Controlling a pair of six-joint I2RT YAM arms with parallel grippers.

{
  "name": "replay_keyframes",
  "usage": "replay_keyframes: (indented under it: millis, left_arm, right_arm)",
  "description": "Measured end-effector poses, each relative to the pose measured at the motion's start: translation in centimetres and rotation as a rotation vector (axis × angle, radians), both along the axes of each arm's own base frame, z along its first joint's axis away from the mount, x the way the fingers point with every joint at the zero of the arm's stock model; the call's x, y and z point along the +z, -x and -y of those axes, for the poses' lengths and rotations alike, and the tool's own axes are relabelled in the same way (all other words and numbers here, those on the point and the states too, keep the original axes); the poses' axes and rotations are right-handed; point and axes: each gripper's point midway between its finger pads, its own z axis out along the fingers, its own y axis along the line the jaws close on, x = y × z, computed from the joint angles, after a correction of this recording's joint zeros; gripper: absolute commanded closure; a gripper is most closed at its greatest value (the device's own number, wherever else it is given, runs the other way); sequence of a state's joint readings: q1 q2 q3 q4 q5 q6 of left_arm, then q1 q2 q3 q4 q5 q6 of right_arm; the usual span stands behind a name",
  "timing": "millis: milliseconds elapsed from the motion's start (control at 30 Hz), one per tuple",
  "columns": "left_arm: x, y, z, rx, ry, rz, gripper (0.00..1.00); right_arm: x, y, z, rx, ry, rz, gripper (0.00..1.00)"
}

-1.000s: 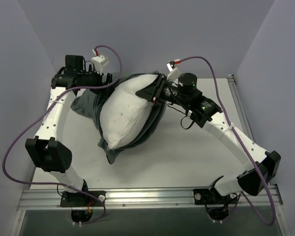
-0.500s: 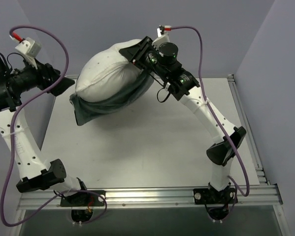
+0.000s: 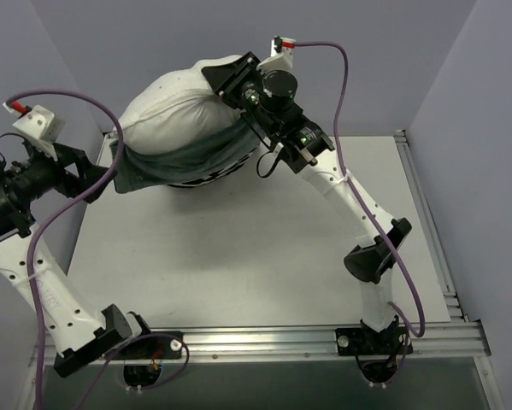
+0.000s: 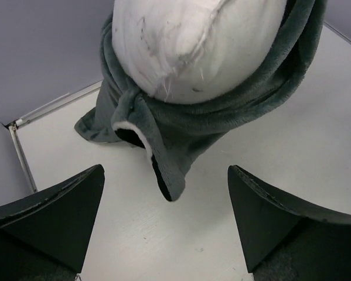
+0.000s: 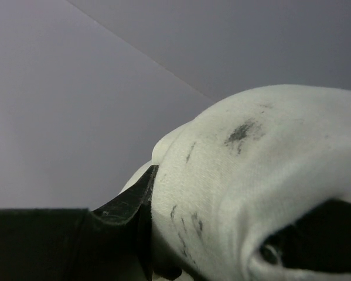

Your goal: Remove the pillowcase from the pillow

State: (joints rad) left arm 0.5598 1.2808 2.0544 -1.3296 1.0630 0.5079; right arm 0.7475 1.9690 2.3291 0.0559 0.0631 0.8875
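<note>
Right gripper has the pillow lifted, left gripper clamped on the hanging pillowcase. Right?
Not quite. The left gripper is open and holds nothing. The pillowcase hangs ahead of its fingers, untouched, as the left wrist view shows. The right gripper does have the pillow lifted.

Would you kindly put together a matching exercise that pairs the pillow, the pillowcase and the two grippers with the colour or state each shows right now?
Column one:
1. pillow
2. pillowcase
3. left gripper
4. right gripper

Column two:
A. jaws open, holding nothing
B. white and plump, raised by one arm
C. jaws shut on the pillow
D. grey-green side showing, sagging beneath the pillow

Pairs: 1-B, 2-D, 3-A, 4-C
</note>
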Motion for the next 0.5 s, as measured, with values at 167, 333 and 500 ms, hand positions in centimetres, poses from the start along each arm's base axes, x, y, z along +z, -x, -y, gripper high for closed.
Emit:
replay_keyframes:
  millis: [167, 333, 500]
  left_arm:
    - [-1.5, 0.2, -0.9, 0.004, 0.041, -0.009, 0.06]
    - [-6.5, -2.9, -1.1, -0.017, 0.123, -0.133, 0.06]
    - [-7.0, -6.7, 0.6, -0.035, 0.125, -0.128, 0.04]
  right_arm:
    - [0.6, -0.4, 0.5, -0.032, -0.007, 0.015, 1.0]
    - [0.7, -0.4, 0.5, -0.031, -0.005, 0.019, 1.0]
    - [0.7, -0.4, 0.4, -0.03, -0.005, 0.018, 1.0]
